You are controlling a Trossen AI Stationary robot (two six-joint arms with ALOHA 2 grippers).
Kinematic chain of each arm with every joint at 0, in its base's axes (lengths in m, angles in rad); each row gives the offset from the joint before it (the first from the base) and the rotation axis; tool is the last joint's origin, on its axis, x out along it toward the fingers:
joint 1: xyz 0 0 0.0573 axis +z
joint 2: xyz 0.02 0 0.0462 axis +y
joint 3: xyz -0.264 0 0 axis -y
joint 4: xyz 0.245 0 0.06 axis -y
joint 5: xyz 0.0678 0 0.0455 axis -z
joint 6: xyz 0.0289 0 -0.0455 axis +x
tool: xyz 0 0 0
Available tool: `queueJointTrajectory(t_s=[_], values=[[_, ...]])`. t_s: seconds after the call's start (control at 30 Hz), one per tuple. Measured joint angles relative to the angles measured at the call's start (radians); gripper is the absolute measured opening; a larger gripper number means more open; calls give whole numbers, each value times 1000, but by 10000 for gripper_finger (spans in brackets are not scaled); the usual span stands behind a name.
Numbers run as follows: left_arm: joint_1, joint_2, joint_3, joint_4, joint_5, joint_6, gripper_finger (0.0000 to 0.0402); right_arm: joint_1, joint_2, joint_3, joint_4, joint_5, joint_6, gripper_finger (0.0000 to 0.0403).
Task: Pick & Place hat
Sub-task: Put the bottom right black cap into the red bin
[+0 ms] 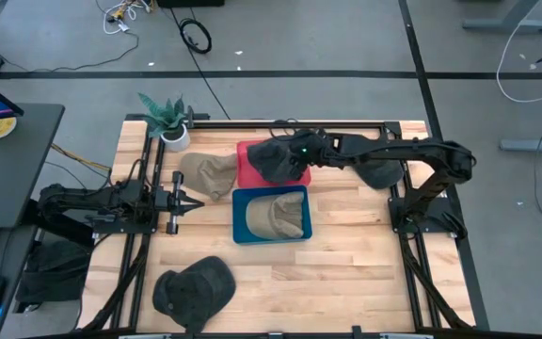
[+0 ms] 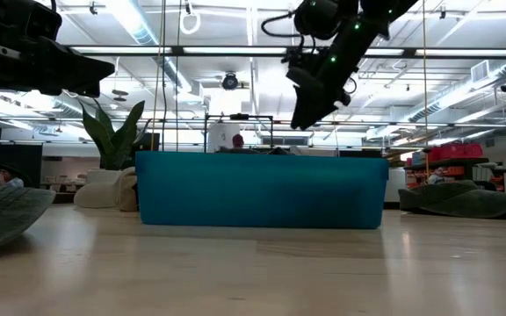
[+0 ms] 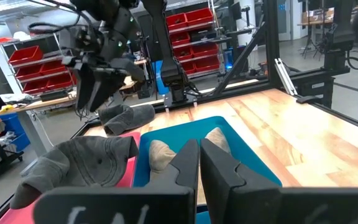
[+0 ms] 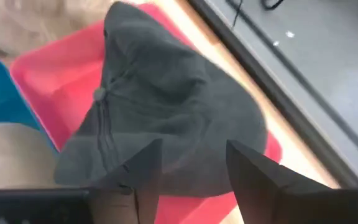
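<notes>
The dark grey hat (image 4: 166, 106) lies in the red bin (image 4: 48, 74), directly beyond the right gripper (image 4: 188, 165), whose jaws stand partly open and empty above it. The bin's floor is mostly hidden by the hat; contact between fingers and fabric appears absent, though this is hard to confirm. The left gripper (image 1: 188, 201) waits beside the blue bin (image 1: 239, 217), jaws closed, holding nothing.

Closed left claw (image 3: 199, 163) faces blue bin (image 3: 244, 163).
</notes>
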Motion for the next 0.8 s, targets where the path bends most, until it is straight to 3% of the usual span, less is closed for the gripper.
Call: queueJointTrajectory(t_s=[0.57, 0.7, 0.8], values=[[0, 0, 0, -1, 0, 0, 18, -60, 155, 0, 131, -46, 83, 171], [0, 0, 0, -1, 0, 0, 18, -63, 185, 0, 129, -46, 94, 128], [0, 0, 0, -1, 0, 0, 18, -63, 186, 0, 122, -42, 80, 59]])
